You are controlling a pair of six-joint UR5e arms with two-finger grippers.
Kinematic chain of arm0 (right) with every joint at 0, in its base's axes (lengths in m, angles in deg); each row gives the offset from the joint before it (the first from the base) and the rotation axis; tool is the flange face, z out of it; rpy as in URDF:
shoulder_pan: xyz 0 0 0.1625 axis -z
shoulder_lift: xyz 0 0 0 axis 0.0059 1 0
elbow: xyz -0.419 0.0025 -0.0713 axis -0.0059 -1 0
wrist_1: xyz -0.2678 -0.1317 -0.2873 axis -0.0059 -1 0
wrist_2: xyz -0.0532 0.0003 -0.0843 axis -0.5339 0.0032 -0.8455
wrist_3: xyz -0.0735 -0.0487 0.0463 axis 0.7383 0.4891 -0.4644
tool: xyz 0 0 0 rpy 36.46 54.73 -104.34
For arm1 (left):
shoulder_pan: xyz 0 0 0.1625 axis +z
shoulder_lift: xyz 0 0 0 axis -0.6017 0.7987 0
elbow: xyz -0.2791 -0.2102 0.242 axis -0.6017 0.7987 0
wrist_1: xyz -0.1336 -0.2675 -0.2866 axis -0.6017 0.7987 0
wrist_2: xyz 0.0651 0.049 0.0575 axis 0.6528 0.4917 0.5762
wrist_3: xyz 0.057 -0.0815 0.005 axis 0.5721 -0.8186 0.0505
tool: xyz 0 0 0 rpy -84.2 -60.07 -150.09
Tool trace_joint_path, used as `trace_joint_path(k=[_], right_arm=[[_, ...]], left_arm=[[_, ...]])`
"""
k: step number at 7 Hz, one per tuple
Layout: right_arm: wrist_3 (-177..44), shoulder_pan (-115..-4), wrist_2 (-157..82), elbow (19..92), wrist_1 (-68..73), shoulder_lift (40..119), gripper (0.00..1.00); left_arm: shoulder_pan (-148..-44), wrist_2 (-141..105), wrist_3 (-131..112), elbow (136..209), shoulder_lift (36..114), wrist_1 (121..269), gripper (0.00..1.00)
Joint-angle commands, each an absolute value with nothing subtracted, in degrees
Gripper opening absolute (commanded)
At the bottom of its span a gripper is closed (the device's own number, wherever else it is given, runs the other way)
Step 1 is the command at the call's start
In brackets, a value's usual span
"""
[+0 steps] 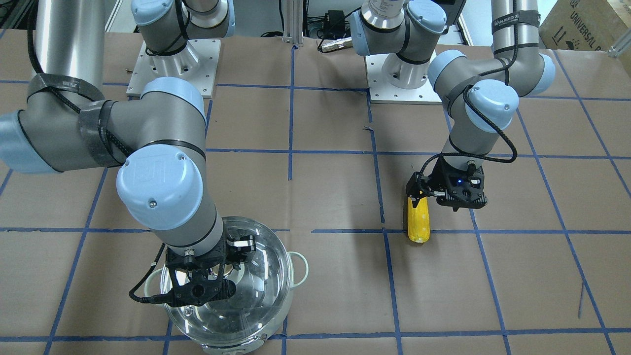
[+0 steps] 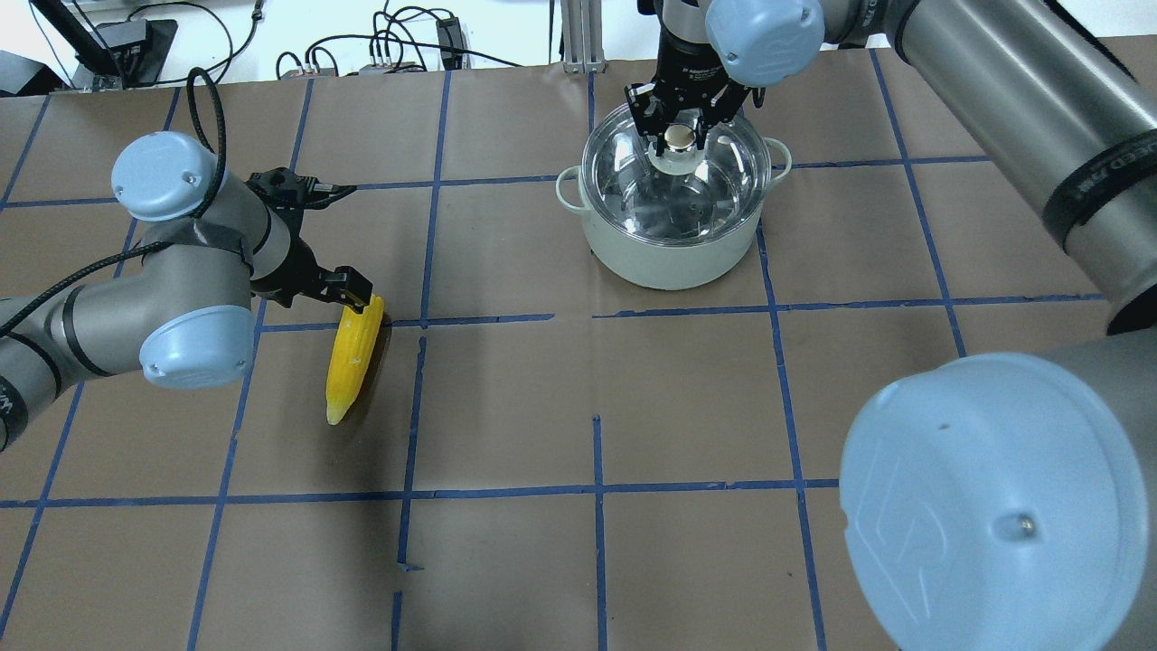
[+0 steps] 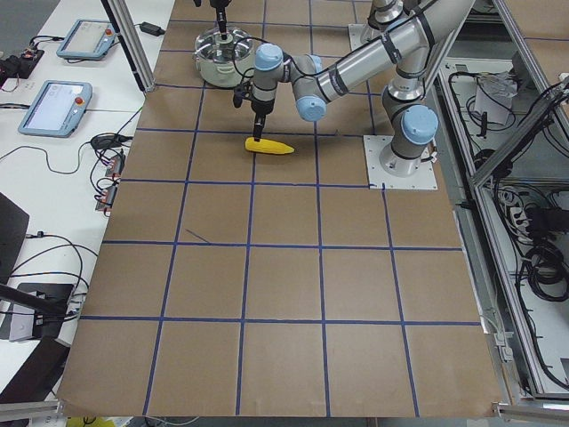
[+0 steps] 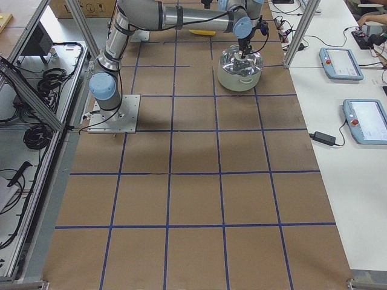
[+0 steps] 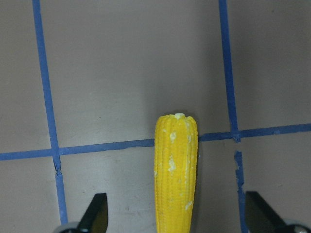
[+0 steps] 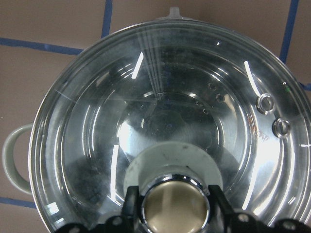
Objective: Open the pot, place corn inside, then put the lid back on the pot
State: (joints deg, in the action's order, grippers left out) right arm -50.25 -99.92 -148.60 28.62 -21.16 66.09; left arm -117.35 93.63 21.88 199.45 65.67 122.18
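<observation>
My right gripper [image 6: 171, 204] clamps the clear domed glass lid [image 6: 146, 97] atop the round steel pot [image 2: 669, 258]; left gripper [image 5: 175, 216] gapes above the yellow corn cob [image 5: 176, 165].

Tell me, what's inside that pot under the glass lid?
Through the clear lid only the bare shiny bottom of the pot shows; the corn lies outside on the table. The patch beneath the knob and the right fingers is covered.

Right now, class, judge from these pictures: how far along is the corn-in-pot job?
Nothing is finished: the lid still sits on the pot. In hand: the right pincer grips the lid's knob; the left pincer, open, hovers above the corn lying on the table. Left: lift lid, load corn, re-lid.
</observation>
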Motion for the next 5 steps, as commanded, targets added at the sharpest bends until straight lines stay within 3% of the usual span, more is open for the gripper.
trace_joint_path(k=[1,5], right_arm=[[-50.3,-99.9,-148.6,28.5,-21.2,66.1,0.17],[-49.6,-98.9,-148.8,22.3,-19.3,67.0,0.18]], left_arm=[[-117.4,93.2,21.9,199.9,70.0,119.1,1.0],[-117.5,93.5,21.8,201.4,70.9,119.1,1.0]])
